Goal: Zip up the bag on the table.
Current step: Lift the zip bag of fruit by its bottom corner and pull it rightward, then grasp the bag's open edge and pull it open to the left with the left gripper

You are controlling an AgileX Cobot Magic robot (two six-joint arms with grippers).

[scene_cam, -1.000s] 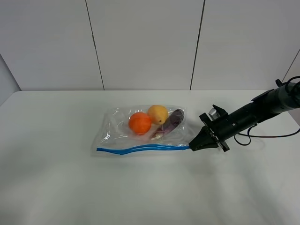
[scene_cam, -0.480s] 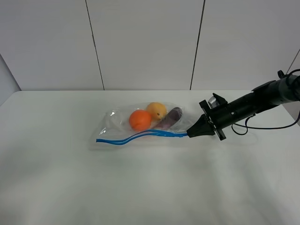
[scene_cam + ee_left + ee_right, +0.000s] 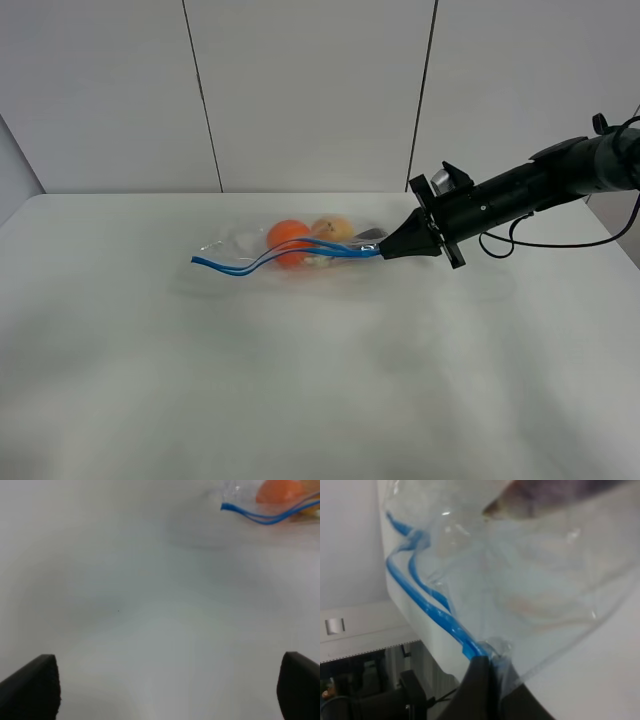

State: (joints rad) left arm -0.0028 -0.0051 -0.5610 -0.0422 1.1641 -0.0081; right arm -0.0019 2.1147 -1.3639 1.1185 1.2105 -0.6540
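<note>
Bag: a clear, crinkly plastic zip bag [image 3: 240,246] lies on the table, stretching away from the right fingertips towards the middle of the tabletop; the corner at those fingertips looks raised off the surface.
Zipper: the blue zipper strip [image 3: 290,253] runs from the right fingertips along the bag's near edge. Its two tracks meet at the fingertips and part into two wavy lines further out, so that stretch is unsealed; the right wrist view shows the same split [image 3: 432,607].
Contents: a round orange fruit [image 3: 288,240], a yellow fruit [image 3: 332,228] and a dark purple eggplant [image 3: 368,236] show through the plastic, the eggplant nearest the right fingertips and the orange furthest from them.
Right gripper: the black right gripper [image 3: 385,250] is clenched on the zipper end of the bag. In its wrist view the dark fingertips [image 3: 480,672] pinch the blue strip and the crumpled plastic [image 3: 535,580] just beyond it, with the eggplant's pale tip [image 3: 520,502] past the fingers.
Left gripper: the left gripper [image 3: 167,660] is released, its two black fingers [image 3: 30,687] spread wide with only bare tabletop between them. The bag's far corner [image 3: 240,492] and the free end of the zipper [image 3: 265,519] lie well ahead of those fingers, apart from them.
Table: a large plain white matte tabletop [image 3: 320,390] carries the bag.
Background: pale grey wall panels [image 3: 300,90] stand behind the table, and a black cable [image 3: 560,243] hangs from the right arm.
</note>
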